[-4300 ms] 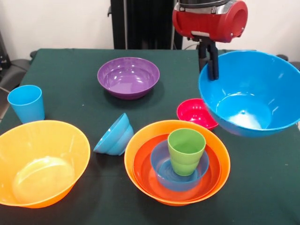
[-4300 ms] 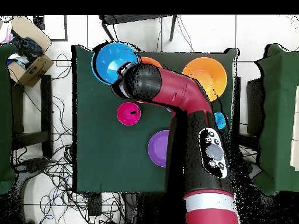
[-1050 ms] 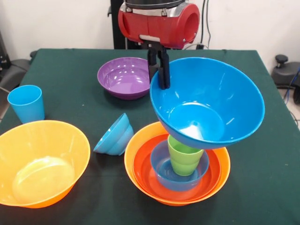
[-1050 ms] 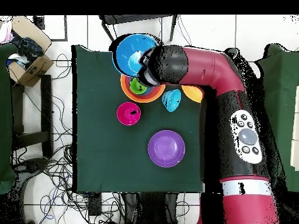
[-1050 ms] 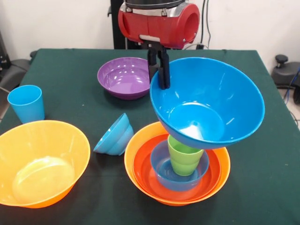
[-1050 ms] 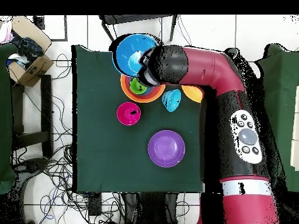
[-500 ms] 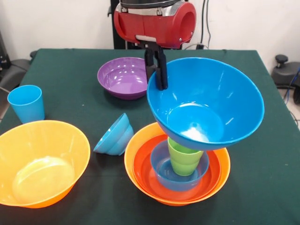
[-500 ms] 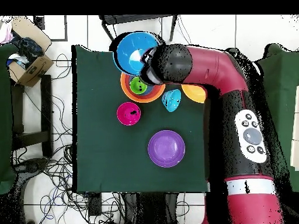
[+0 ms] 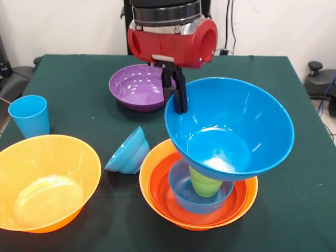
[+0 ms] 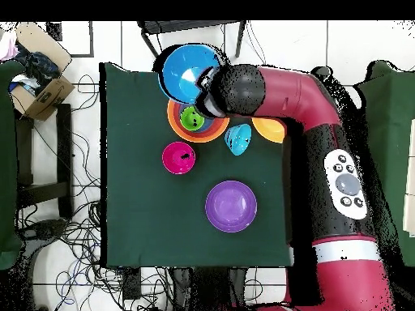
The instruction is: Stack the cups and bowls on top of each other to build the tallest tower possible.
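Gripper (image 9: 179, 97) pinching rim of big blue bowl (image 9: 236, 131), held tilted just over green cup (image 9: 203, 181) in tower (image 9: 157, 181) (orange base). Step: placing; next needs leveling, centring on cup, then release

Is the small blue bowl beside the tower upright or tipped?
Tipped: the small blue bowl lies on its side, its rounded underside facing the tower.

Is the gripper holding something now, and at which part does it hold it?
Yes. The gripper holds the big blue bowl by its rim, on the side toward the purple bowl, jaws closed over the edge.
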